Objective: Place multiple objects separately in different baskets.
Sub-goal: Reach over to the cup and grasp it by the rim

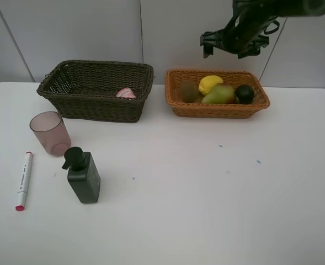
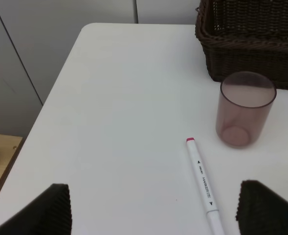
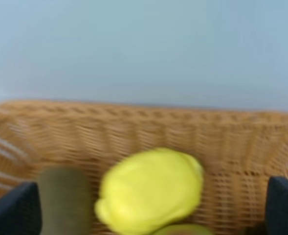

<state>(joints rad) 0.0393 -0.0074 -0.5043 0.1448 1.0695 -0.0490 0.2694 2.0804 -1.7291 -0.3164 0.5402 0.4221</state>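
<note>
Right wrist view: my right claw [image 3: 147,210] hangs spread wide and empty over the orange-tan basket [image 3: 232,142], high enough to clear its rim. Straight below in that basket sits the yellow lemon [image 3: 151,191], bright and plump with a nubbed end. The brown kiwi [image 3: 65,200] is beside it, blurred here.

From the high camera, the green-red pear [image 1: 218,95] and the dark green round fruit [image 1: 244,94] share that basket too. So all the fruit is gathered in one place, which I take to be the sorting rule.

Just beside the orange-tan basket stands the dark brown basket [image 1: 96,105], deeper, with the pink bottle [image 1: 126,93] inside. That reads as the home for the non-food things.

Well apart from the orange-tan basket, out on the worktop [image 1: 206,193], wait the translucent mauve cup [image 1: 50,133], upright, the dark pump bottle [image 1: 84,176] and the white red-tipped marker [image 1: 23,181], lying flat. My left claw [image 2: 158,210] hovers there with fingers apart, holding nothing, short of the marker. I'd guess it's lined up for that pick.
</note>
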